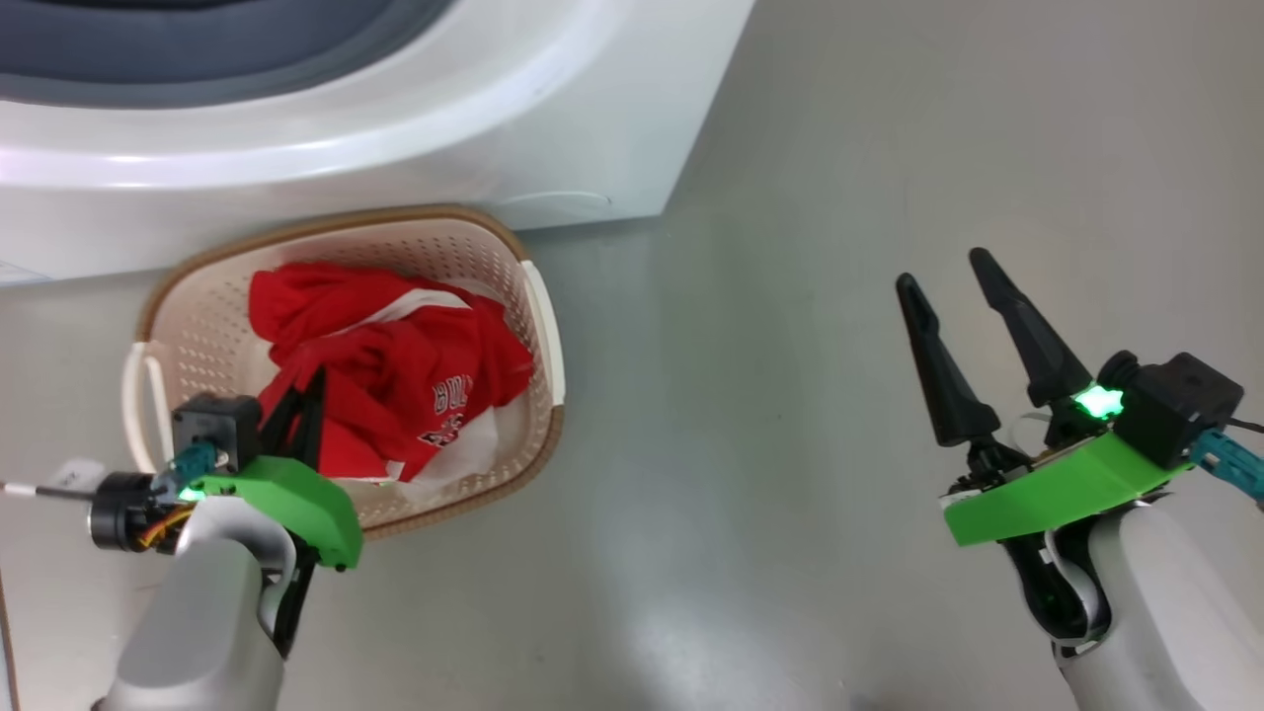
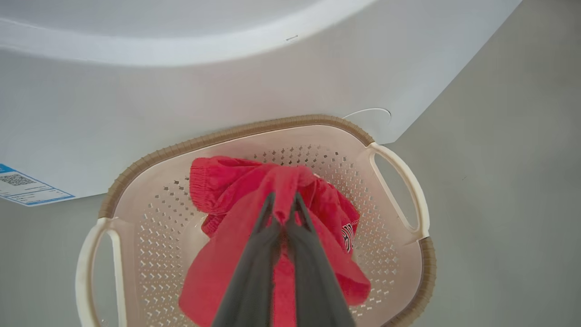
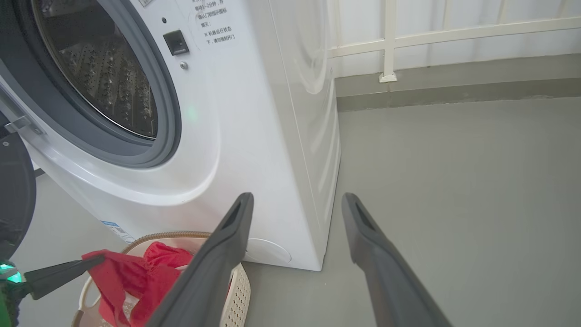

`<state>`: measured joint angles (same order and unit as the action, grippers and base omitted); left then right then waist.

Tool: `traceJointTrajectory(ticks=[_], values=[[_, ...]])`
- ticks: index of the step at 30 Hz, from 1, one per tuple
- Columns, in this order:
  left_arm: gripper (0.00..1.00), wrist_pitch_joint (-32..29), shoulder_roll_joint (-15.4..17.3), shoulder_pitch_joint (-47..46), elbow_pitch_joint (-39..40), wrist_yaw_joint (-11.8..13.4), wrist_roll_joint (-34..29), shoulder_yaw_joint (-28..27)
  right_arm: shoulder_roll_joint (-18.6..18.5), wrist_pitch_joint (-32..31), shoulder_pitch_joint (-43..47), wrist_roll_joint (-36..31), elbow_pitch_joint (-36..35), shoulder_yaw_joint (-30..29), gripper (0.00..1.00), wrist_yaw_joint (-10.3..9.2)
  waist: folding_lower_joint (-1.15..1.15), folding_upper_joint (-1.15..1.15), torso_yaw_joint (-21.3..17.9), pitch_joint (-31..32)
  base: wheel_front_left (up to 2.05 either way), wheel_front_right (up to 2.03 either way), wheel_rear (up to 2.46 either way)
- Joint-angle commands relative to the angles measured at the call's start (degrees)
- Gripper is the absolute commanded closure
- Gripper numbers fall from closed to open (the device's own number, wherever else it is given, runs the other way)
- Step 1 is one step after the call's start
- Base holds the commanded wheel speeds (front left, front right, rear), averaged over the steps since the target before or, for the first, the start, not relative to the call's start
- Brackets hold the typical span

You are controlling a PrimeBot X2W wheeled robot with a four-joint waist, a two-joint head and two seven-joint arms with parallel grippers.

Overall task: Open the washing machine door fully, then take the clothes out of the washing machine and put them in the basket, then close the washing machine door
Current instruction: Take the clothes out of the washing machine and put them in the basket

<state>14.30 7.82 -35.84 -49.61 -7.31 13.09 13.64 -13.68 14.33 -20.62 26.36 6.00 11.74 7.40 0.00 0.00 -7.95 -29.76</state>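
Note:
The red clothes (image 1: pixel 395 385) drape into the cream basket (image 1: pixel 346 222), which stands on the floor against the white washing machine (image 1: pixel 444 128). My left gripper (image 1: pixel 314 380) is shut on a fold of the clothes (image 2: pixel 227 259) over the middle of the basket (image 2: pixel 236 134). In the right wrist view the clothes (image 3: pixel 136 277) hang from that left gripper (image 3: pixel 91 262) above the basket (image 3: pixel 238 290). The washing machine (image 3: pixel 254 136) shows its bare steel drum, and the door's black rim (image 3: pixel 13 195) stands open at the left edge. My right gripper (image 1: pixel 941 269) hangs open over bare floor, holding nothing.
A blue label sticker (image 2: pixel 22 186) sits low on the washer's front. Grey floor (image 1: pixel 770 395) stretches to the right of the basket and machine. A white railing (image 3: pixel 386 41) and wall stand behind the washer.

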Motion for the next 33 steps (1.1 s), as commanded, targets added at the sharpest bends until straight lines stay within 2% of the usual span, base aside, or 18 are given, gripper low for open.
traceJointTrajectory(ticks=[1, 13, 23, 24, 26, 27, 28, 33], values=[[1.0, 0.7, 2.2, -1.4, -1.1, -0.2, -0.3, -0.6, 0.2, 0.7, -0.2, -1.2, -1.2, 1.3, 0.0, 0.09, 0.0, 0.0, -1.5, -1.8, 0.0, 0.0, 0.0], [1.0, 0.7, 4.7, -9.7, -15.4, -0.2, 0.5, 4.4, 1.8, 0.7, -3.1, -1.5, -1.1, 3.3, 0.0, 0.09, 0.0, 0.0, -4.5, -6.4, 0.0, 0.0, 0.0], [1.0, 0.7, 6.4, -13.4, -21.6, -0.2, 5.1, 9.2, 2.1, 0.7, -3.6, -1.7, -1.7, 3.6, 0.0, 0.09, 0.0, 0.0, -6.1, -8.4, 0.0, 0.0, 0.0], [0.89, 0.7, 6.4, -13.7, -21.8, -0.2, 5.7, 9.4, 2.1, 0.7, -3.6, -1.7, -1.7, 3.5, 0.0, 0.09, 0.0, 0.0, -6.1, -8.5, 0.0, 0.0, 0.0], [0.52, 0.7, 6.6, -14.1, -22.0, -0.2, 6.7, 9.8, 2.2, 0.7, -3.6, -1.8, -1.7, 3.3, 0.0, 0.09, 0.0, 0.0, -5.9, -8.3, 0.0, 0.0, 0.0], [0.04, 0.7, 6.7, -14.2, -21.9, -0.2, 7.3, 9.9, 2.3, 0.7, -3.6, -1.9, -1.6, 3.2, 0.0, 0.09, 0.0, 0.0, -5.8, -8.2, 0.0, 0.0, 0.0], [0.0, 0.7, 6.7, -14.1, -21.9, -0.2, 7.9, 10.1, 2.4, 0.7, -3.7, -2.0, -1.5, 3.1, 0.0, 0.09, 0.0, 0.0, -5.7, -7.9, 0.0, 0.0, 0.0], [0.0, 0.7, 6.9, -13.1, -19.8, -0.2, 11.1, 10.2, 2.6, 0.7, -3.7, -2.1, -0.7, 3.1, 0.0, 0.09, 0.0, 0.0, -4.8, -6.2, 0.0, 0.0, 0.0]])
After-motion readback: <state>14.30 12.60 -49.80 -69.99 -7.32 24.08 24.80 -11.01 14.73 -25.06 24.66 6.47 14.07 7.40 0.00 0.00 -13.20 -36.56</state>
